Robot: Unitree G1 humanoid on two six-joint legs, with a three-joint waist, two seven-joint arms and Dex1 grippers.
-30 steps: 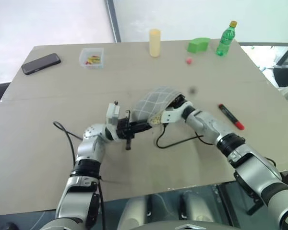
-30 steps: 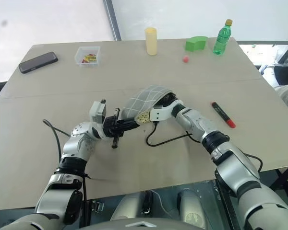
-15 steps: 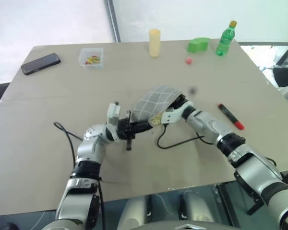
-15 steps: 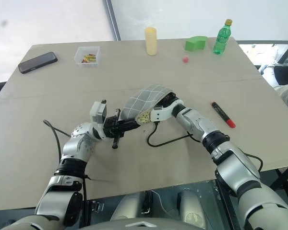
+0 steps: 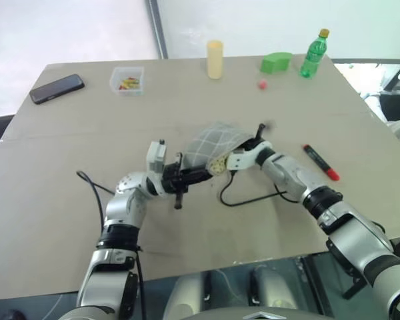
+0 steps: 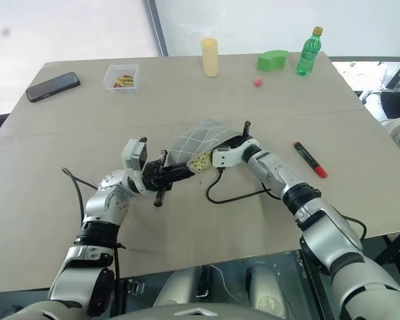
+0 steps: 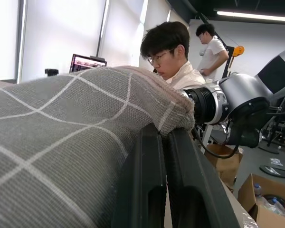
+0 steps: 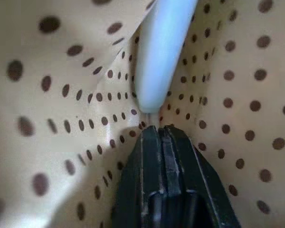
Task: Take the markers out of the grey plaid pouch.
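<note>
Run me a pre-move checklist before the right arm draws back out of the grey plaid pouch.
1. Flat grey plaid fabric pouch held up off the table: ok, the left gripper is shut on its edge.
2. Right gripper inside the pouch: ok, the dotted yellowish lining surrounds it.
3. Right gripper has hold of a marker: not ok. Its fingers are shut, and a pale rounded object lies just past the tips, not between them.
4. Red marker with the black end already out: ok, it lies on the beige table beside the right arm.
5. Bright green marker out: not ok, not on the table.
6. Black cable under the right forearm: cannot tell whether it would snag.
</note>
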